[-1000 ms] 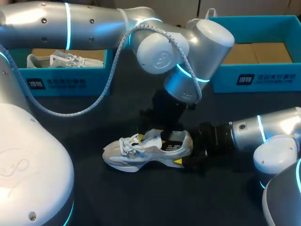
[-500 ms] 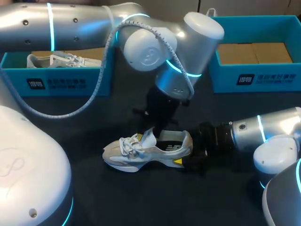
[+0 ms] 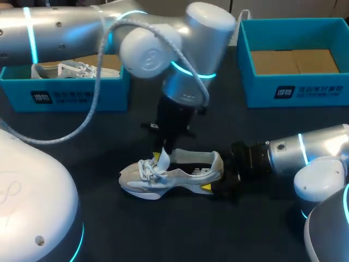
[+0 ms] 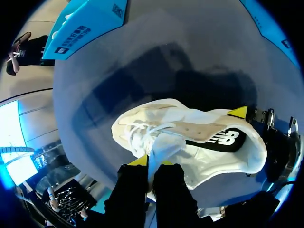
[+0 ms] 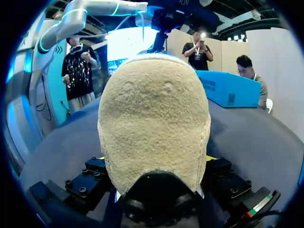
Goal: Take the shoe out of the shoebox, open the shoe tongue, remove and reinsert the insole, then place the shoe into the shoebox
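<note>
One spare shoe [image 3: 60, 70] lies in the left shoebox [image 3: 65, 95] at the back of the table [image 3: 109, 142]. Toward the middle, the left gripper [image 4: 151, 162] is closed tight on the tongue [image 4: 164, 145] of the shoe [image 3: 180, 176], which stands on its sole, toe leftward. The right gripper [image 5: 156, 159] clasps the heel from both sides. At the back right stands the right shoebox [image 3: 294, 91].

table [image 3: 163, 234]: dark top (matte) | light: soft shadows across it
</note>
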You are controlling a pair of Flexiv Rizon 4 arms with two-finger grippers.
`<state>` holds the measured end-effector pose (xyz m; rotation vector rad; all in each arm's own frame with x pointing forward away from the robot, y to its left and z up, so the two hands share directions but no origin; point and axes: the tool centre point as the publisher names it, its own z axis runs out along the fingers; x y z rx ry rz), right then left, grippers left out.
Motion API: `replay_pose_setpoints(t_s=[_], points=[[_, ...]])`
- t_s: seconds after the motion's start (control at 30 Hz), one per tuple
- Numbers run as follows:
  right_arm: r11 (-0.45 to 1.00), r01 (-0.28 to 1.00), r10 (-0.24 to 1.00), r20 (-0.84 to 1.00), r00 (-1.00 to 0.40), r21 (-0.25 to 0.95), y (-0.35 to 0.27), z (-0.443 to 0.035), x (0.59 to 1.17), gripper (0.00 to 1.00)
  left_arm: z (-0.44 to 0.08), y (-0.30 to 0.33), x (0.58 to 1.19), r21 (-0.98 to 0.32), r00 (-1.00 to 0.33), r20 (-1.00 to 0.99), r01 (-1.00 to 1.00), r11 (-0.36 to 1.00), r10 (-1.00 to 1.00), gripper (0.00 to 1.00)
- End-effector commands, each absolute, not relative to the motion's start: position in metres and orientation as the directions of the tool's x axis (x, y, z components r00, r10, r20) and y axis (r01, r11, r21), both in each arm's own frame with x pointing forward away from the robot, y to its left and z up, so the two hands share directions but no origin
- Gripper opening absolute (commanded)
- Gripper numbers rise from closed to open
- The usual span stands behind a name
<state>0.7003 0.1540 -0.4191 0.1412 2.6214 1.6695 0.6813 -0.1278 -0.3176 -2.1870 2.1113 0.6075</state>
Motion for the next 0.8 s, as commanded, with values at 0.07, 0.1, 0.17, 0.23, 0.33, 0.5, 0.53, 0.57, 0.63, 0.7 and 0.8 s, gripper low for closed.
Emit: replay_pose_setpoints(t_s=[0.07,0.1,0.17,0.23,0.33,0.5,0.53,0.57,0.63,0.7,0.8], points=[[0.426,0.061,0.093,0.024,-0.995,0.903,0.155,-0.418,0.700,0.00,-0.317,-0.094,0.682,0.266,0.092,0.031,-0.961,-0.080,-0.995,0.00],[0.426,0.061,0.093,0.024,-0.995,0.903,0.155,-0.418,0.700,0.00,-0.319,-0.090,0.682,0.263,0.099,0.053,-0.961,-0.081,-0.994,0.00],[0.426,0.061,0.093,0.024,-0.995,0.903,0.155,-0.418,0.700,0.00,-0.324,-0.084,0.681,0.271,0.118,0.101,-0.959,-0.087,-0.988,0.00],[0.426,0.061,0.093,0.024,-0.995,0.903,0.155,-0.418,0.700,0.00,-0.328,-0.079,0.680,0.252,0.156,0.153,-0.961,-0.114,-0.976,0.00],[0.426,0.061,0.093,0.024,-0.995,0.903,0.155,-0.418,0.700,0.00,-0.335,-0.074,0.675,0.230,0.187,0.226,-0.964,-0.134,-0.956,0.00],[0.426,0.061,0.093,0.024,-0.995,0.903,0.155,-0.418,0.700,0.00,-0.351,-0.071,0.672,0.239,0.229,0.268,-0.957,-0.166,-0.936,0.00],[0.426,0.061,0.093,0.024,-0.995,0.903,0.155,-0.418,0.700,0.00,-0.353,-0.070,0.671,0.244,0.235,0.272,-0.955,-0.170,-0.933,0.00],[0.426,0.061,0.093,0.024,-0.995,0.903,0.155,-0.418,0.700,0.00,-0.357,-0.070,0.671,0.245,0.244,0.272,-0.953,-0.178,-0.931,0.00],[0.426,0.061,0.093,0.024,-0.995,0.903,0.155,-0.418,0.700,0.00,-0.363,-0.069,0.671,0.253,0.262,0.275,-0.948,-0.194,-0.925,0.00],[0.426,0.061,0.093,0.024,-0.995,0.903,0.155,-0.418,0.700,0.00,-0.368,-0.068,0.672,0.265,0.284,0.273,-0.941,-0.212,-0.919,0.00],[0.426,0.061,0.093,0.024,-0.995,0.903,0.155,-0.418,0.700,0.00,-0.375,-0.064,0.673,0.264,0.312,0.265,-0.933,-0.243,-0.912,0.13]])
